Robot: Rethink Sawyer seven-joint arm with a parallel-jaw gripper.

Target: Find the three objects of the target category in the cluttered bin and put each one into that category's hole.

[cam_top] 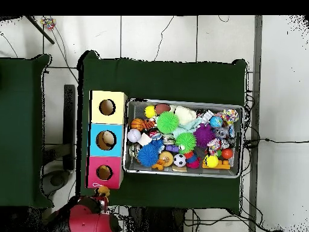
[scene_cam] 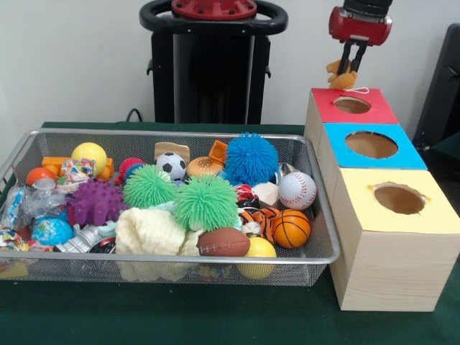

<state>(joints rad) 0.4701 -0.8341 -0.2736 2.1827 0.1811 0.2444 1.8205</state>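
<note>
My gripper [scene_cam: 351, 63] hangs at the top right, shut on a small tan-brown plush animal [scene_cam: 343, 76] that dangles just above and behind the red-surround hole [scene_cam: 352, 105]. In the overhead view the gripper [cam_top: 98, 198] and the plush [cam_top: 102, 191] sit just past the red end of the box row, beside the red hole [cam_top: 104, 173]. An orange, black-striped tiger plush [scene_cam: 257, 217] lies in the wire mesh bin [scene_cam: 180, 257] next to a small basketball [scene_cam: 291, 228], partly buried. I cannot make out a third plush.
The pale wooden box row also has a blue-surround hole [scene_cam: 371, 144] and a yellow-surround hole [scene_cam: 399, 198]. The bin holds spiky pom balls in green [scene_cam: 205, 202], blue [scene_cam: 251, 158] and purple [scene_cam: 94, 202], a baseball [scene_cam: 297, 190], a football [scene_cam: 223, 242] and other clutter.
</note>
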